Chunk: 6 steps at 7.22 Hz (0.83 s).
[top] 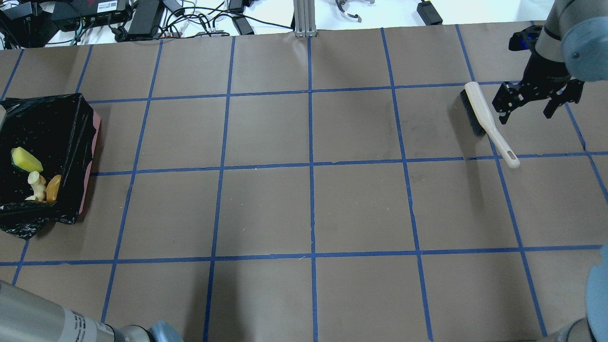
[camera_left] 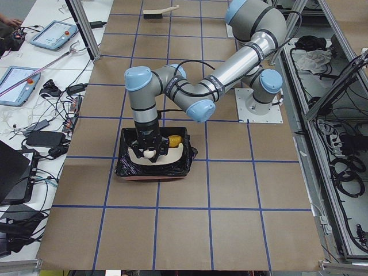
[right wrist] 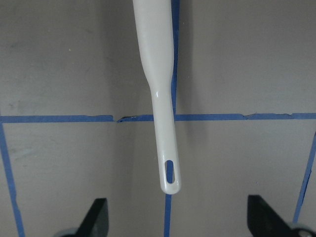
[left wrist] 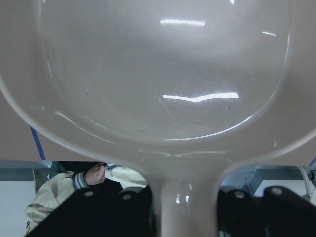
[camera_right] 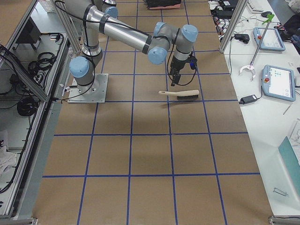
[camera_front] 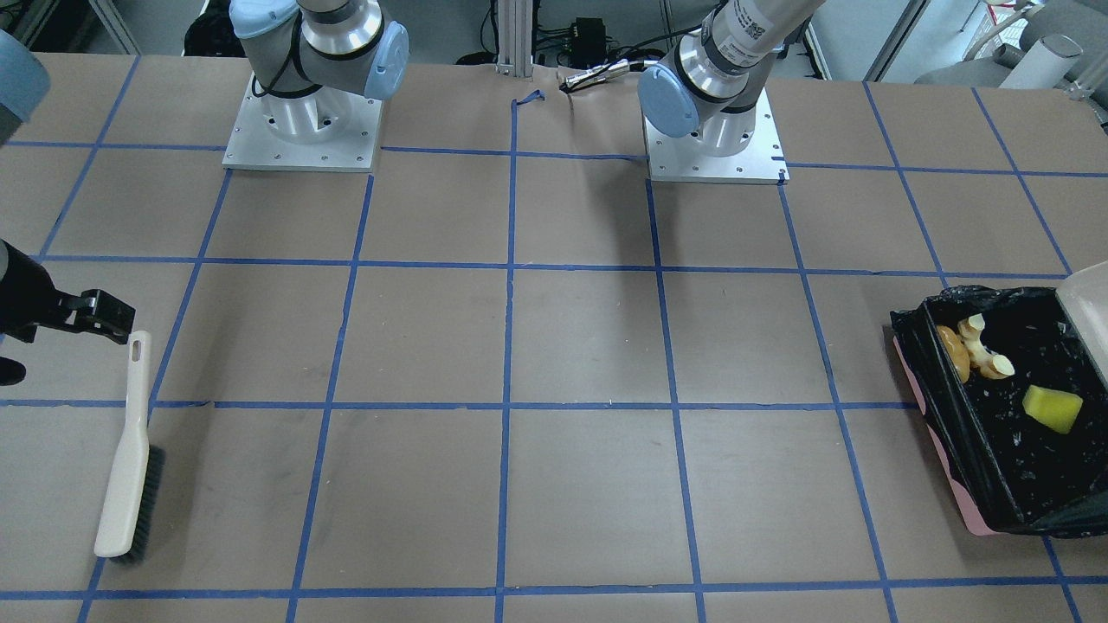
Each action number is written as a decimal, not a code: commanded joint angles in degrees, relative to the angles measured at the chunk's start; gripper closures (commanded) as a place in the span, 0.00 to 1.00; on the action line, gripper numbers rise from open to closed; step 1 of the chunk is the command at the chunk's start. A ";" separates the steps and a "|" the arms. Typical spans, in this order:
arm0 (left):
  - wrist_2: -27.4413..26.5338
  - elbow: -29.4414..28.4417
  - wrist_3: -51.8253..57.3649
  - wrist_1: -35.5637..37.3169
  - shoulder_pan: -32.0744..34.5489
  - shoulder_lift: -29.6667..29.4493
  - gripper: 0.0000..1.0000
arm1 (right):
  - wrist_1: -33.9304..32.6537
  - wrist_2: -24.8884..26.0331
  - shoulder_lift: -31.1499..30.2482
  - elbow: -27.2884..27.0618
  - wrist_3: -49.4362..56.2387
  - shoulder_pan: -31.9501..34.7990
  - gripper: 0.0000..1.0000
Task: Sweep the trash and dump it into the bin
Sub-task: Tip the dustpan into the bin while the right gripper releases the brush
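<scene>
The bin (camera_front: 974, 519) (top: 92, 142) (camera_left: 152, 172) is pink with a black bag liner. In it lie the trash items: a brown lump (camera_front: 954, 350) (top: 53, 187), a pale knobbly ginger-like piece and a yellow sponge (camera_front: 1052, 408) (top: 26, 160). My left gripper (left wrist: 185, 197) (camera_left: 146, 144) is shut on the beige dustpan's (left wrist: 158, 74) (camera_left: 158, 152) handle and holds it tilted over the bin. The brush (camera_front: 130, 450) (top: 484, 118) (right wrist: 160, 89) (camera_right: 180, 94) lies flat on the table. My right gripper (top: 534, 107) (camera_front: 99, 316) hangs open just past its handle end, touching nothing.
Both arm bases (camera_front: 303, 130) (camera_front: 714, 143) stand at the robot's side of the table. Blue tape lines grid the brown surface. Side benches hold tablets (camera_left: 54, 34) (camera_right: 276, 82) and cables. A person's sleeve and hand (left wrist: 84, 180) show under the dustpan.
</scene>
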State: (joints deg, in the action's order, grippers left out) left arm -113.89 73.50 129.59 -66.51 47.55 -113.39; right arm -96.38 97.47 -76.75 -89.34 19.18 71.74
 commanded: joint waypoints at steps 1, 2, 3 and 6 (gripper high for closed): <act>2.26 -0.02 -0.30 0.06 0.44 0.71 1.00 | 8.29 -1.67 -4.97 3.72 -0.19 1.20 0.00; 7.67 -0.02 -0.74 -0.90 0.44 2.28 1.00 | 9.79 -2.37 -7.52 3.82 -1.68 3.91 0.00; 11.90 -0.02 -1.27 -2.12 0.44 3.87 1.00 | 11.11 -2.81 -9.37 3.91 -7.43 7.41 0.00; 27.44 0.76 -7.75 -6.00 2.18 4.41 1.00 | 11.48 -4.74 -10.88 4.44 -20.73 18.32 0.00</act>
State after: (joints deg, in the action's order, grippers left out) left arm -92.90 73.92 124.99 -71.17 48.56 -109.15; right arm -85.04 93.86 -87.21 -84.99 3.53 85.90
